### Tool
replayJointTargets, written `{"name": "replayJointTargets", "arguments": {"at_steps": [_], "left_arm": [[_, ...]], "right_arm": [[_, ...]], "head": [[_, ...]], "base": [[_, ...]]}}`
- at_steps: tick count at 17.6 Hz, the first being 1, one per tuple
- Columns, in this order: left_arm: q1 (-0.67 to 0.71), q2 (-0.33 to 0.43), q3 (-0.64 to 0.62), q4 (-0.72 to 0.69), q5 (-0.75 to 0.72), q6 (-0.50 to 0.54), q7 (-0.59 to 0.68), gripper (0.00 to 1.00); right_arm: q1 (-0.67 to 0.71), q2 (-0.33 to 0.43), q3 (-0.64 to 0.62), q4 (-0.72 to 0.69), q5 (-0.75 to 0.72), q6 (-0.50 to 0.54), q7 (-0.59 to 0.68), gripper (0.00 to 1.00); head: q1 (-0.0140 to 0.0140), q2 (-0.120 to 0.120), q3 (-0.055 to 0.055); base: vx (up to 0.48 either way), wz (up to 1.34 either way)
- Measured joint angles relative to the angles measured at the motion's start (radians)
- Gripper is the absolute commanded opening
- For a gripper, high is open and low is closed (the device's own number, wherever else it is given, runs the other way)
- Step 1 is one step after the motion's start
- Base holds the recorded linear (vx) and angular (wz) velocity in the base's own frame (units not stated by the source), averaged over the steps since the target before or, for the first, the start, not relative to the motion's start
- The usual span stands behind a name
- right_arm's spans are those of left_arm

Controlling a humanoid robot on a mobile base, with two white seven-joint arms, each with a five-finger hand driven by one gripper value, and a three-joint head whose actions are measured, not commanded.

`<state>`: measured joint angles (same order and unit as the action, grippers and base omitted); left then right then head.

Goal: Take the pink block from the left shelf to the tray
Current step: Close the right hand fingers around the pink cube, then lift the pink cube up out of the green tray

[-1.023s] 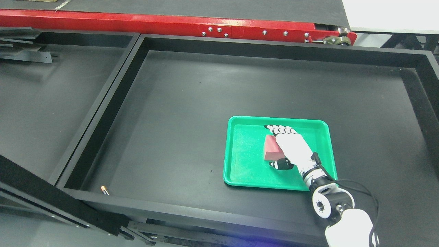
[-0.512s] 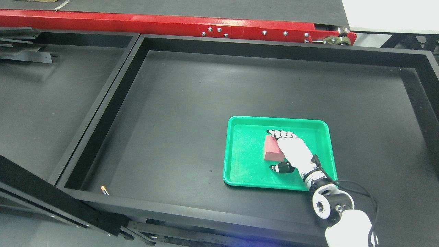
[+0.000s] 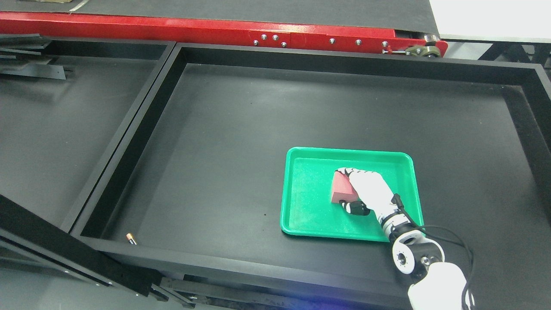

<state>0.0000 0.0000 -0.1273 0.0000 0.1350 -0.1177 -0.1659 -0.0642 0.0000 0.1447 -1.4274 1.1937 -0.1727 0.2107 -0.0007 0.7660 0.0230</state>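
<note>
In the head view, the right hand (image 3: 363, 189) reaches in from five o'clock and lies over the pink block (image 3: 342, 188), fingers (image 3: 344, 172) curled over its far edge and thumb (image 3: 355, 209) at its near corner, clasping it. The block sits inside the green tray (image 3: 301, 189), near the tray's middle. The tray rests on the black bin (image 3: 241, 129). A small battery (image 3: 131, 238) lies at the bin's seven o'clock corner, well apart.

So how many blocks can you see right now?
1: the pink block sits inside the green tray, with the right hand around it. No others show.
</note>
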Motion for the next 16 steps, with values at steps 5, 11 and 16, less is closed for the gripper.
{"name": "replayJointTargets", "arguments": {"at_steps": [5,11,16], "left_arm": [[0.0,0.0,0.0,0.0,0.0,0.0,0.0,1.0],[0.0,0.0,0.0,0.0,0.0,0.0,0.0,1.0],[0.0,0.0,0.0,0.0,0.0,0.0,0.0,1.0]], "right_arm": [[-0.005,0.0,-0.015,0.001,-0.034,-0.034,-0.015,0.04],[0.004,0.0,-0.094,-0.037,-0.194,-0.194,-0.083,0.06],[0.04,-0.011,-0.165,-0.076,-0.321,-0.32,-0.093,0.06]], "head": [[0.0,0.0,0.0],[0.0,0.0,0.0],[0.0,0.0,0.0]], "base": [[0.0,0.0],[0.0,0.0],[0.0,0.0]]}}
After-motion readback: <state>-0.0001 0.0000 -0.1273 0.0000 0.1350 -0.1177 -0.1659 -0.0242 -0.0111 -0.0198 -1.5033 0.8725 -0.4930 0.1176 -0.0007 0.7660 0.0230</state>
